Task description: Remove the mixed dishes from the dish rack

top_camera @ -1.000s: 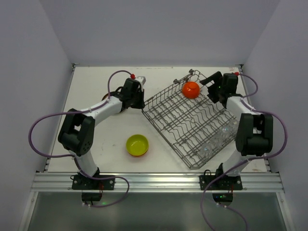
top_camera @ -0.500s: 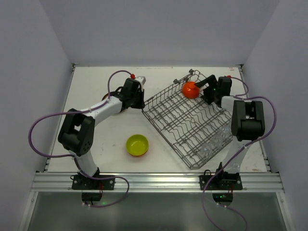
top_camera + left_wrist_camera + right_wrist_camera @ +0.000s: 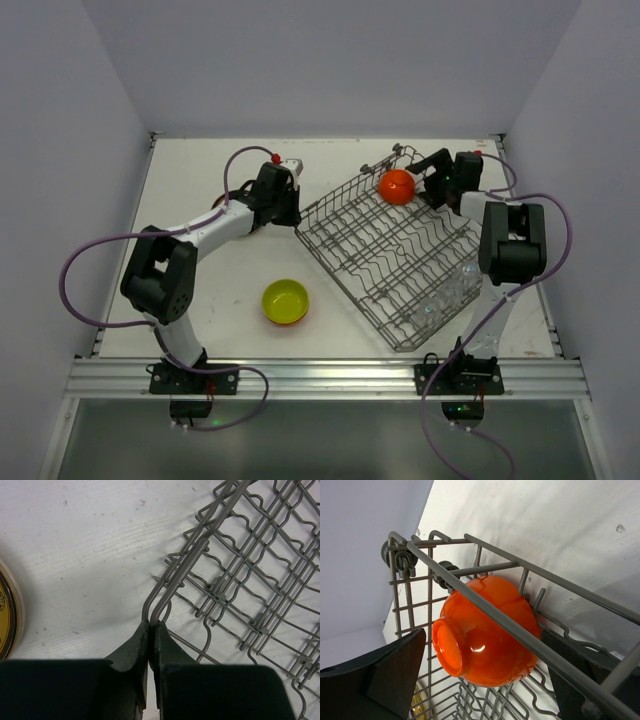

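The grey wire dish rack [image 3: 390, 250] lies at an angle on the table's right half. An orange bowl [image 3: 397, 186] rests on its side in the rack's far corner. In the right wrist view this orange bowl [image 3: 490, 635] shows its foot behind a rim wire [image 3: 555, 657]. My right gripper [image 3: 422, 176] is open, with one of its fingers [image 3: 380, 675] on each side of the bowl, apart from it. My left gripper [image 3: 150, 626] is shut on the corner wire of the rack [image 3: 240, 580]. Clear glasses [image 3: 445, 292] stand in the rack's near end. A yellow-green bowl [image 3: 285, 301] sits on the table.
A plate [image 3: 7, 615] with a yellow face and cream rim lies on the table to the left of my left gripper. The white side walls stand close to both arms. The rack's raised rim wires cross in front of the orange bowl.
My right arm has swung its wrist in toward the rack's far corner, bringing the open gripper up to the orange bowl. The left arm and the rack have not moved.
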`<action>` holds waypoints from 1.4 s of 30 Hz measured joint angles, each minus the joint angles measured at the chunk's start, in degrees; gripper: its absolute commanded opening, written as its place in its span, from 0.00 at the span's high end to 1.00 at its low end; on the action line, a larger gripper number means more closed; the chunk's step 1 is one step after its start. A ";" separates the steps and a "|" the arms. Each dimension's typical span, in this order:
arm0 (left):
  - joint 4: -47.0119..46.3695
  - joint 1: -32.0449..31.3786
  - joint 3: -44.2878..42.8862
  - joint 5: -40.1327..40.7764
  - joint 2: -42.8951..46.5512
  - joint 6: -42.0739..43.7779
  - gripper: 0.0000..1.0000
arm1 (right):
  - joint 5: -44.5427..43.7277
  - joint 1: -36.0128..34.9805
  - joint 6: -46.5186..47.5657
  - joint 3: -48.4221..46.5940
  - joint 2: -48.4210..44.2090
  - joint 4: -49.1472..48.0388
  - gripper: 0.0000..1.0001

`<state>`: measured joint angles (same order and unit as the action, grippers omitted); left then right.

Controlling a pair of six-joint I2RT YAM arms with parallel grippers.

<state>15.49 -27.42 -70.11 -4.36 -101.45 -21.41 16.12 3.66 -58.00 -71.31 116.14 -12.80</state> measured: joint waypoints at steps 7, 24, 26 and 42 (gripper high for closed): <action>-0.02 0.00 0.00 -0.02 0.00 0.00 1.00 | -0.09 0.00 -0.07 -0.74 0.22 2.08 0.01; -0.02 0.00 0.00 -0.33 0.04 -0.02 1.00 | 0.24 -0.35 -2.10 -0.92 0.85 2.12 0.01; -0.02 0.00 -0.02 -0.42 0.04 -0.02 1.00 | 0.46 -0.33 -2.67 -0.92 0.94 1.49 0.01; -0.15 0.02 -0.02 -0.52 0.04 -0.04 1.00 | -0.42 -2.75 -3.87 6.43 -0.61 -6.49 0.01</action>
<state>15.33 -27.40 -70.13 -4.89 -101.41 -21.45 15.70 0.91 -61.87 -64.88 115.52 -19.29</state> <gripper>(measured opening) 0.059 0.989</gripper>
